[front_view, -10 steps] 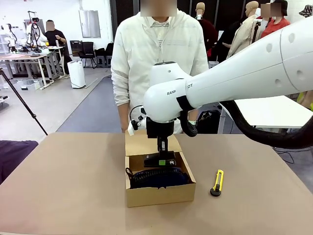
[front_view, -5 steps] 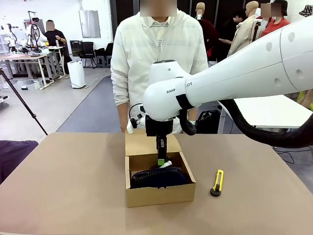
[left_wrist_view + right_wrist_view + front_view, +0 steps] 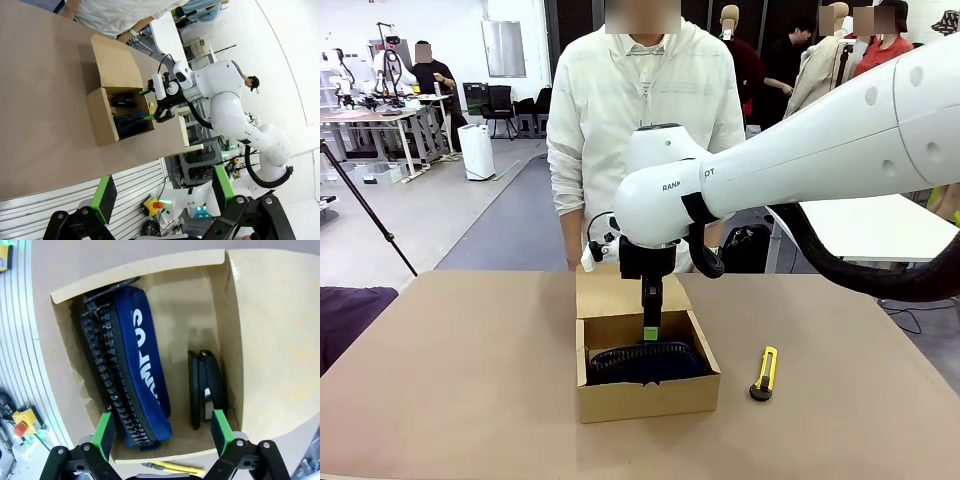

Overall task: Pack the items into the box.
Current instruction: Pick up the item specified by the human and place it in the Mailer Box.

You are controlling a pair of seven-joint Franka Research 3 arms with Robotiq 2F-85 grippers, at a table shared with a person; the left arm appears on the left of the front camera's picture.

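The tan cardboard box [image 3: 645, 395] stands mid-table with its flap lid [image 3: 618, 297] folded back toward the person. Inside, the navy pouch [image 3: 142, 375] lies along one side and the black stapler [image 3: 206, 387] rests on the box floor beside it. My right gripper [image 3: 163, 434] hangs open just above the box, its green pads [image 3: 105, 434] spread wide with nothing between them. From the front, the right gripper [image 3: 648, 330] points down into the back of the box behind the pouch [image 3: 645, 362]. My left gripper [image 3: 163, 192] is open and empty, far from the box [image 3: 107, 120].
A yellow utility knife [image 3: 764, 372] lies on the table right of the box. A person in a white top [image 3: 645, 120] stands at the far edge behind the box. A dark cloth [image 3: 345, 310] sits at the table's left edge.
My right gripper held the stapler over the box a second ago; its jaws have opened and the stapler now lies in the box. The left arm has not moved.
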